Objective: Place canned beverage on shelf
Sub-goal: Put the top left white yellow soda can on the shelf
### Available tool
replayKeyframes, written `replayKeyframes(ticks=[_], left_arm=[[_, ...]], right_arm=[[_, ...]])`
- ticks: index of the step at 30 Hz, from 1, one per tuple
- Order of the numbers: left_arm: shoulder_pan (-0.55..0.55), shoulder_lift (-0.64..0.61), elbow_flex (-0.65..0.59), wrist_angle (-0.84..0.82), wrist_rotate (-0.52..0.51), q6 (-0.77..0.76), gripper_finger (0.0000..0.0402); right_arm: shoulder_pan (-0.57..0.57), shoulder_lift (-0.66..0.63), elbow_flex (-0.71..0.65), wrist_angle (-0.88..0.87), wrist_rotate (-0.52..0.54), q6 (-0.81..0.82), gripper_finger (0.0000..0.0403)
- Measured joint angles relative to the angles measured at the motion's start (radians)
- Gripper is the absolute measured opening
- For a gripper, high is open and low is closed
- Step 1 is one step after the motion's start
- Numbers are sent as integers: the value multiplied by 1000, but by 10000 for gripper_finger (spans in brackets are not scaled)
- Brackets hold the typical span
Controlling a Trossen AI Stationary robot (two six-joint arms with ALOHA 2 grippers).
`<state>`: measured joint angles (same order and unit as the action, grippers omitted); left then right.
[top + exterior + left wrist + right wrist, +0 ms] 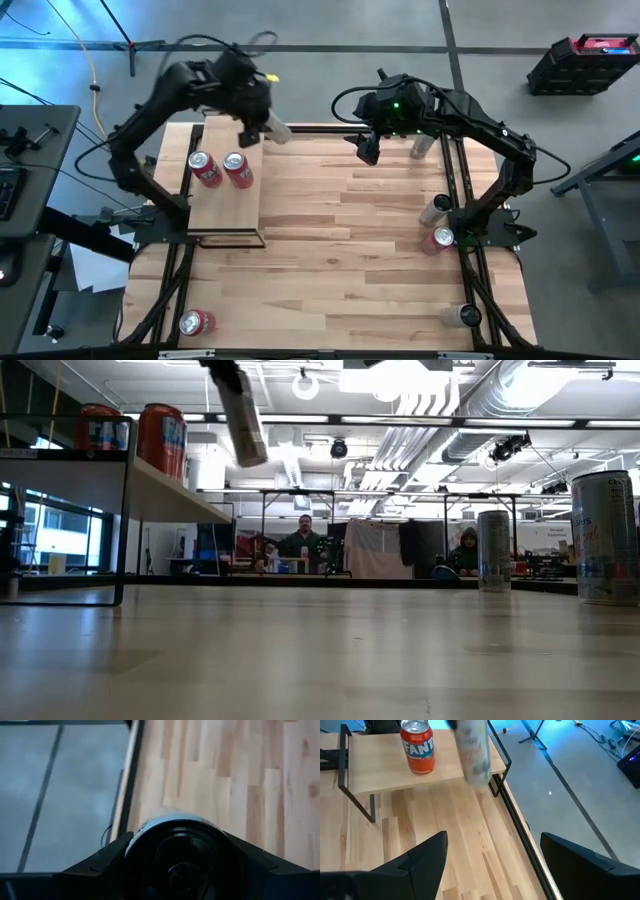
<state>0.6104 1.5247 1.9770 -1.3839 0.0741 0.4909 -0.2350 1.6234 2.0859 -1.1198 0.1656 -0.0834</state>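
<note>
The shelf [225,212], a pale board on a thin black frame, stands at the table's far left. Two red cans [205,168] [238,170] stand upright on it. In the right wrist view an orange can [417,745] shows on the shelf board [385,775]. My left gripper [252,128] is high over the shelf's far end, shut on a silver can [277,132] that also shows aloft in the low view [242,418]. My right gripper [367,150] hovers open over the table's far middle, holding nothing. My left gripper pinches the silver can between its two fingers [100,865], which lie along the can's sides [137,832] near the end that faces the wrist. The can is lifted clear of table and shelf. It hangs tilted, its free end [252,455] lowest.
Along the table's right edge stand a silver can [421,146], another silver can [436,210], a red can [443,238] and a silver can [462,316]. A red can [195,322] stands near the front left corner. People sit in the room behind the table [305,540].
</note>
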Motion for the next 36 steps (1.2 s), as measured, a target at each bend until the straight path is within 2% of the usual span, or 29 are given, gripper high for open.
replayKeyframes(ticks=[5, 12, 16, 25, 30, 36], left_arm=[[99, -74, 0, -41, -18, 10, 243], [199, -163, 0, -173, -151, 9, 243], [237, -193, -1, -188, -218, -11, 243], [299, -189, -8, -185, -184, 0, 243], [368, -189, -104, -191, -184, 18, 243], [377, -215, -142, -189, -135, -2, 243]], right_arm=[[0, 0, 0, -4, 0, 30, 305], [5, 0, 0, -17, -43, 60, 305], [14, 0, 0, -15, -44, 37, 305], [14, 0, 0, 3, -45, -27, 305], [14, 0, 0, 2, -45, -30, 305], [14, 0, 0, -7, -46, -70, 305]])
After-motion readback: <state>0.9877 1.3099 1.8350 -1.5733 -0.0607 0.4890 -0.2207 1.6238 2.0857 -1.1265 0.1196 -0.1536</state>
